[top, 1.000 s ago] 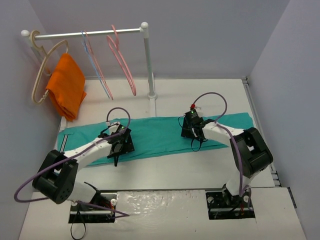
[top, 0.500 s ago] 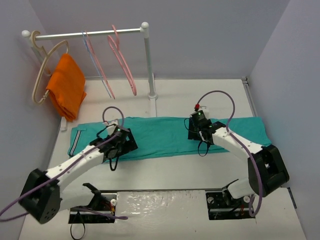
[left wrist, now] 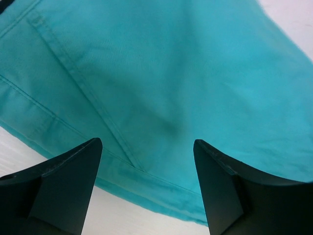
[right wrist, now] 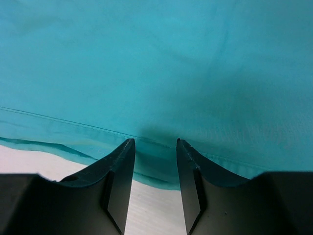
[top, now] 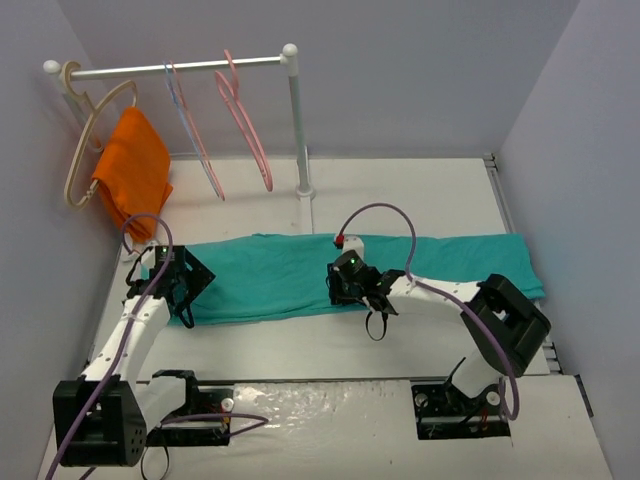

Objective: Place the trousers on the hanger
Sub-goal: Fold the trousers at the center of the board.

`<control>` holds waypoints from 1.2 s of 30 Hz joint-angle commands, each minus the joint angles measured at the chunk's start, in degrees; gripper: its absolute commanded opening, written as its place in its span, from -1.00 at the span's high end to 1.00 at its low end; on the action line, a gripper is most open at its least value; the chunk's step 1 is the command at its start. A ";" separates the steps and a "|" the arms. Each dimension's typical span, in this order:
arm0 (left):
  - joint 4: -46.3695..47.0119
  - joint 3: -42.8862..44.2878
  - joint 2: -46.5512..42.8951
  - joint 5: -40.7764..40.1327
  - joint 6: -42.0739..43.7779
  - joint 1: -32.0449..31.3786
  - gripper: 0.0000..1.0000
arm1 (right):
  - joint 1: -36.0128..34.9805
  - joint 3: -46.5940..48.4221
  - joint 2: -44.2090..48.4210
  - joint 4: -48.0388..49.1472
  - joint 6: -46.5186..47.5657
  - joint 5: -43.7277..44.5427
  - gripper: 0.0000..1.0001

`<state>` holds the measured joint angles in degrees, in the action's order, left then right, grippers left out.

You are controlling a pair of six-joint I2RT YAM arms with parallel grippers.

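- Now the left gripper (top: 183, 308) sits at the left end of the trousers (top: 290, 275); half a second earlier it was further in along the cloth.
- Likewise, the right gripper (top: 372, 300) has shifted left along the near edge of the trousers, toward their middle.
- Trousers: flat on the table (top: 400, 190), lengthwise left to right, in the same place as half a second ago.
- Left gripper (left wrist: 146, 147): jaws wide apart, holding nothing, above the trousers (left wrist: 186, 73) close to their near hem.
- Right gripper (right wrist: 152, 142): jaws set to a narrow gap at the near hem of the trousers (right wrist: 156, 58); whether cloth is pinched cannot be told.
- Hanger (top: 245, 125): hooked on the rail (top: 130, 70) at the back left, well apart from the trousers.
- Edges: the right trouser end lies near the right table edge; the left end lies near the left wall.
- Open room: bare table runs in front of the near hem and behind the far hem.
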<state>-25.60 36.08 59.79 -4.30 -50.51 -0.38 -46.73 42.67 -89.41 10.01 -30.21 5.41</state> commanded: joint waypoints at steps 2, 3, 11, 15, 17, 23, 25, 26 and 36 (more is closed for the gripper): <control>3.59 -3.16 3.96 1.05 0.48 5.57 -0.43 | -0.83 -4.25 -3.94 7.56 -4.64 1.71 0.29; 3.55 -4.28 4.12 1.05 -0.29 6.23 -0.42 | -0.94 -5.11 -4.17 7.45 -5.76 1.83 0.30; -2.65 -5.72 -3.67 0.08 -2.06 11.57 -0.41 | -1.35 -6.83 0.59 2.00 -8.23 3.74 0.32; 0.79 -1.66 -8.16 6.26 0.41 11.63 -0.41 | -1.32 -5.88 6.06 0.80 -7.26 1.89 0.34; 7.77 -0.89 -8.63 14.21 1.08 11.54 -0.38 | -1.26 -5.42 8.69 0.67 -7.15 1.16 0.39; 39.01 -5.59 -2.05 31.61 -5.80 9.39 0.17 | -1.26 -4.17 16.33 0.89 -6.08 -0.32 0.61; 45.68 -6.18 1.67 32.60 -5.82 6.72 0.45 | -1.26 -4.09 17.63 1.02 -5.80 -0.60 0.62; 47.99 -5.96 4.38 32.79 -5.55 5.49 0.56 | -1.26 -4.14 18.15 1.11 -5.55 -0.66 0.62; 69.13 -5.77 28.51 31.41 -4.65 6.02 1.00 | -1.16 -7.82 17.53 2.86 -5.09 1.32 0.68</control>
<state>28.81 29.80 82.58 27.17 -55.77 4.09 -47.72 36.02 -71.99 10.27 -35.64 4.73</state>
